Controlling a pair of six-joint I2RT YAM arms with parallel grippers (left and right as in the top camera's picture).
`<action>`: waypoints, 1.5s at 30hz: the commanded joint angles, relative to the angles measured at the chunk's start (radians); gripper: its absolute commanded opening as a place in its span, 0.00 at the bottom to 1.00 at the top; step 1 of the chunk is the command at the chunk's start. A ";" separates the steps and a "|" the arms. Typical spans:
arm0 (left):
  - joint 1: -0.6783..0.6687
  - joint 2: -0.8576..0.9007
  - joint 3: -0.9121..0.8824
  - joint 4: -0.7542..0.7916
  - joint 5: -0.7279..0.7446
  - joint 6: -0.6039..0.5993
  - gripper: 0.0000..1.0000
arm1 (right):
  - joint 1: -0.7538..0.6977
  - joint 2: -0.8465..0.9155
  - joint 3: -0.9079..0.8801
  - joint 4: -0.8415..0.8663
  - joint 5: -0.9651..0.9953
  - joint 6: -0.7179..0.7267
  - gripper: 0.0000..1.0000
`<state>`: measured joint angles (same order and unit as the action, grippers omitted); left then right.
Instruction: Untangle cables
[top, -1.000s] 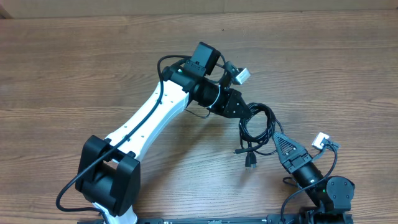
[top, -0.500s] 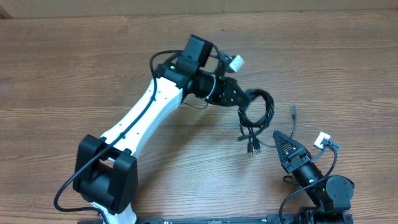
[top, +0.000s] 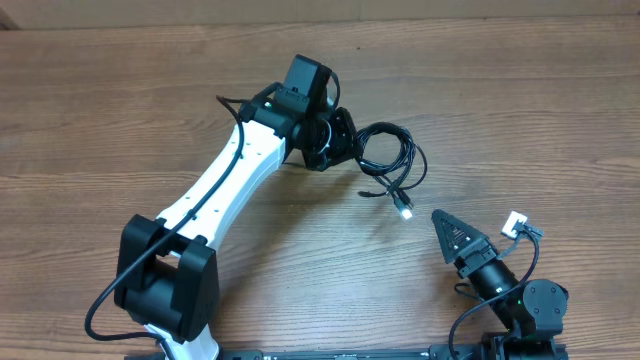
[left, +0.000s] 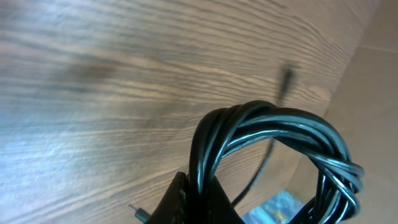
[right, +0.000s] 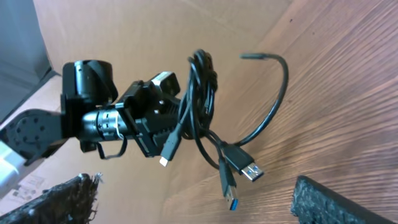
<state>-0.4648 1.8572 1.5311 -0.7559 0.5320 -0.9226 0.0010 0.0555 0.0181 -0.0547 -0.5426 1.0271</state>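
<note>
- At the bundle of cables (top: 395, 160), the left gripper (top: 350, 150) is clamped on one side of the coil and seems to hold it clear of the table (top: 530, 100). Its wrist view shows the black strands pinched between its jaws.
- Below the bundle, toward the robot's base, the right gripper (top: 442, 220) sits well apart from it, jaws spread wide with nothing between them.
- Beneath the bundle hang loose ends: a blue-tipped plug (right: 233, 202), a silver plug (right: 250, 171) and a small white tip (right: 163, 160). One strand arcs out to the side.
- For this step I would bring the right gripper up to one dangling end, close just behind its plug, and draw it away from the bundle slowly, easing off if a loop tightens.
- Around the bundle I see no box, tray or bin, so nothing is held in any container.
</note>
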 joint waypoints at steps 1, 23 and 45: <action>-0.008 -0.014 0.015 -0.023 -0.011 -0.071 0.05 | 0.005 0.000 -0.010 0.006 -0.036 -0.003 1.00; -0.008 -0.014 0.015 -0.063 -0.015 -0.221 0.05 | 0.005 0.358 0.466 -0.343 -0.079 -0.187 0.99; -0.191 -0.014 0.016 -0.048 -0.128 0.768 0.04 | 0.005 0.843 0.466 -0.190 -0.182 -0.536 0.80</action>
<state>-0.6437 1.8572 1.5311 -0.8082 0.4198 -0.2955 0.0006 0.8642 0.4641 -0.2516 -0.6926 0.5201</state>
